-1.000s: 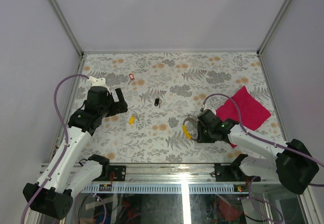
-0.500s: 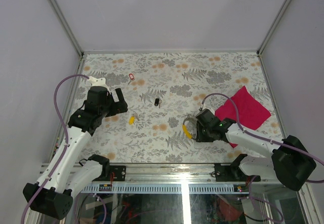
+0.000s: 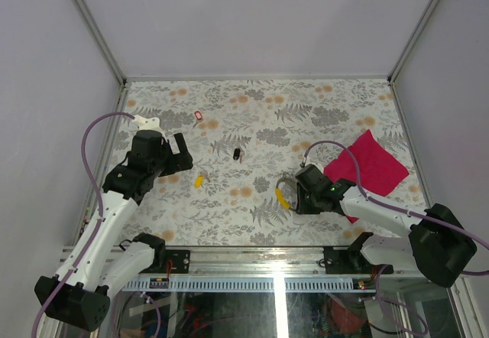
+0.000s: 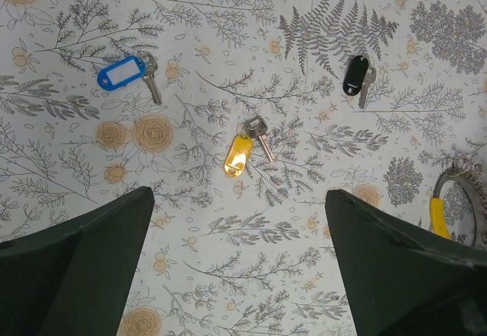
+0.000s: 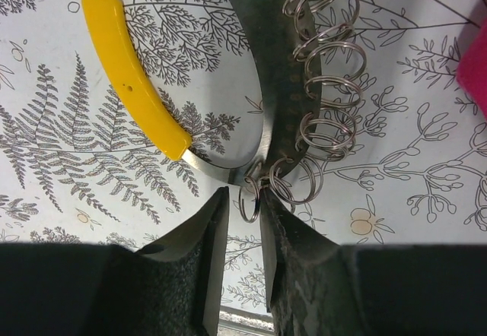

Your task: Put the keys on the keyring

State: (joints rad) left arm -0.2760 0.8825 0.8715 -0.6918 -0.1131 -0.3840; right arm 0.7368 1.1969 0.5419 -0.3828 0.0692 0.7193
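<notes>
The keyring [image 5: 266, 127], a thin metal band with a yellow piece [image 5: 133, 70], lies on the floral tabletop with several small split rings [image 5: 323, 85] strung on it. My right gripper [image 5: 243, 203] is down at its near end, jaws narrow with a slim gap, one small split ring [image 5: 249, 197] standing between the fingers [image 5: 293, 252]. From above, the right gripper [image 3: 295, 199] sits at the keyring [image 3: 284, 187]. The keys lie loose: yellow [image 4: 240, 153], black [image 4: 355, 76], blue [image 4: 122, 73] and red [image 3: 199, 115]. My left gripper [image 4: 238, 199] hovers wide open above the table, just short of the yellow key.
A magenta cloth [image 3: 368, 166] lies right of the keyring, partly under the right arm's cable. Grey walls and a metal frame [image 3: 114, 78] enclose the table. The keyring's edge [image 4: 456, 199] shows at the far right of the left wrist view.
The right gripper's jaws have narrowed around the small split ring and the arm has crept slightly left. The left arm has not moved.
</notes>
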